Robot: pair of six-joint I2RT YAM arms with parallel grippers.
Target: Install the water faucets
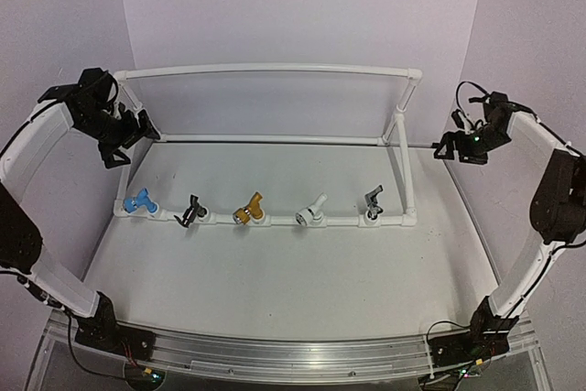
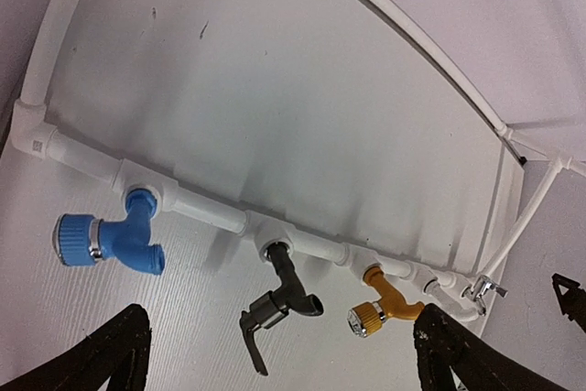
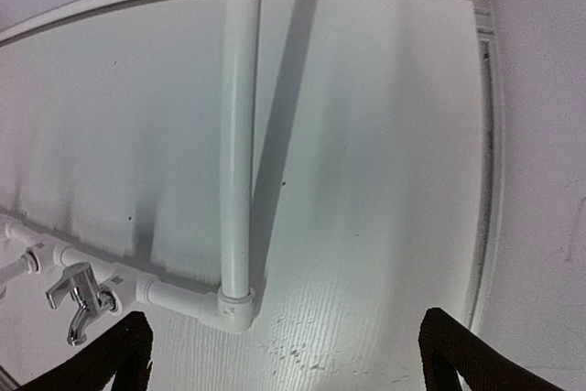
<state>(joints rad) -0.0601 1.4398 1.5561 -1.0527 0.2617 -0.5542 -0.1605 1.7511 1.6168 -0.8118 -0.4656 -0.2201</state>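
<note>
Five faucets sit in the front pipe of the white pipe frame [image 1: 275, 70]: blue [image 1: 139, 202], black [image 1: 191, 211], gold [image 1: 248, 210], white [image 1: 311, 210] and silver-grey [image 1: 373, 199]. The left wrist view shows the blue faucet [image 2: 110, 237], the black one [image 2: 282, 298], the gold one [image 2: 386, 305] and the silver one [image 2: 483, 288] seated in their sockets. The right wrist view shows the silver faucet [image 3: 78, 296]. My left gripper [image 1: 137, 135] hangs open and empty above the frame's left end. My right gripper [image 1: 447, 146] hangs open and empty right of the frame.
The frame's side pipe [image 3: 240, 135] runs down the right wrist view to a corner elbow [image 3: 233, 307]. A metal rail [image 1: 293, 354] lines the table's near edge. The back and side walls stand close around the frame.
</note>
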